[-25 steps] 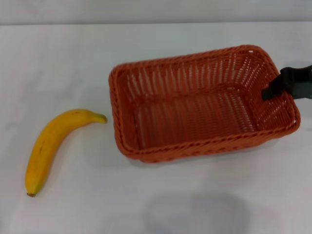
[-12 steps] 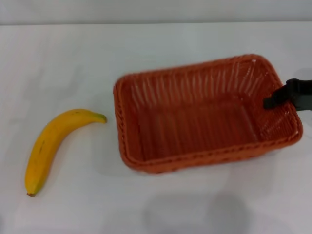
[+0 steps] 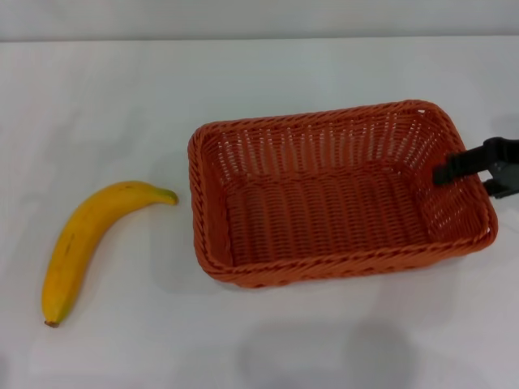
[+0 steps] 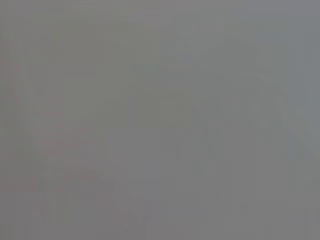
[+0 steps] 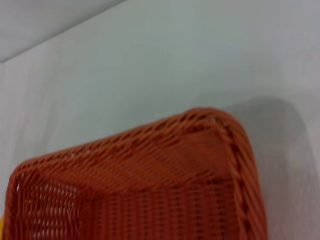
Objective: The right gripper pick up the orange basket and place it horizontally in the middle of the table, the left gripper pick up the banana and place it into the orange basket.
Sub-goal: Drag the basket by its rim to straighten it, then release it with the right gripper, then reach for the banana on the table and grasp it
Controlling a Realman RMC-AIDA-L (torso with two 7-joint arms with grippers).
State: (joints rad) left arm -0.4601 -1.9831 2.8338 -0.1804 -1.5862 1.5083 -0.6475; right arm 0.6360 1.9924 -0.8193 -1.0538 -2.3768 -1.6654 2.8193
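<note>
In the head view, the orange basket (image 3: 340,193) is seen resting on the white table (image 3: 105,97), right of centre, its long axis running roughly left to right with the right end tipped slightly toward the far edge. The right gripper (image 3: 444,174) reaches in from the right border of the view, and its dark fingers are placed at the basket's right short rim; the fingers are opening to let go of that rim. The banana (image 3: 87,243) lies close beside the basket on the left, its greenish stem tip pointed toward the basket and its brown end nearer the robot. It lies on the left arm's side, so that arm is judged the nearer one for the coming pick, with the basket waiting to its right. The left gripper is not shown here. In the left wrist view, only a flat grey blur is given; nothing can be made out. In the right wrist view, a rounded corner of the basket's braided rim and sloped wall is shown close up over the table; no fingers appear.
</note>
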